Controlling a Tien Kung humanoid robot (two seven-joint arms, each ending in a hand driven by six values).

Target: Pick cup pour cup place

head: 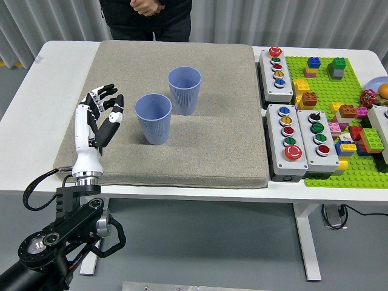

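Two blue ribbed paper cups stand upright on the grey mat [200,151]. The near cup [153,119] is left of centre. The far cup [184,90] stands just behind it and to its right. My left hand [99,115] is raised over the mat's left part, to the left of the near cup and apart from it. Its fingers [104,95] are curled and hold nothing. The right arm is out of view.
Grey button boxes [276,68] [302,140] stand right of the mat. A green baseplate [339,109] with several toy bricks lies at the far right. A person [145,15] in dark clothes stands at the table's far side, hands clasped.
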